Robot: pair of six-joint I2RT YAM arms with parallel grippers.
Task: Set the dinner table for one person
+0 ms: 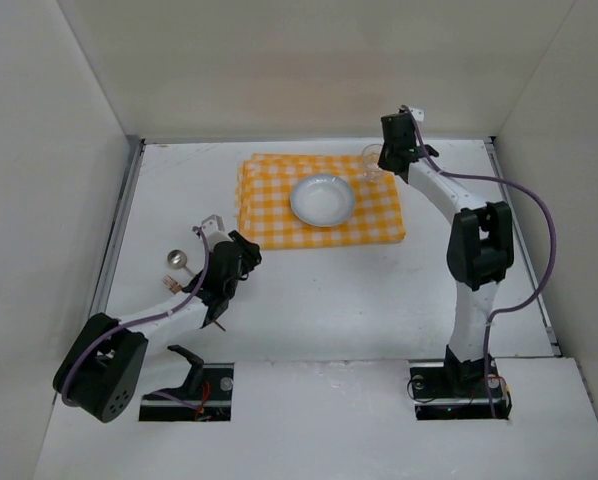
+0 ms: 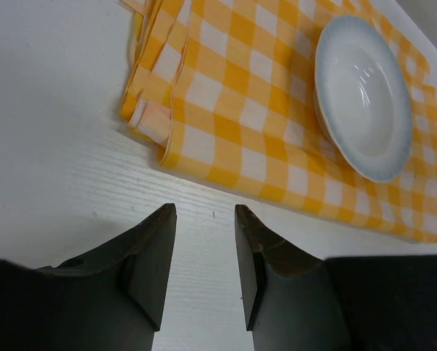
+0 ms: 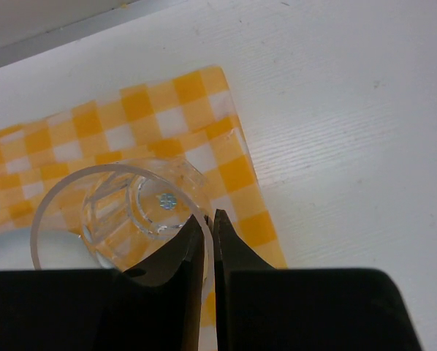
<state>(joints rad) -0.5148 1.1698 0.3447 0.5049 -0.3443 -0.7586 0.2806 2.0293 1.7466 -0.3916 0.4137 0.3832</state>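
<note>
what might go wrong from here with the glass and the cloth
1. The right pincer pinches the clear drinking glass by one thin bit of rim; it may slip or tip on release.
2. The glass is near the corner of the orange-and-white checked cloth; landing half off it could leave it wobbling.
3. The cloth's left edge is folded and bunched, so cutlery laid there may sit unevenly.

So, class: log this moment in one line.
left hand open, empty | right hand pinching glass rim | plate on mat
</note>
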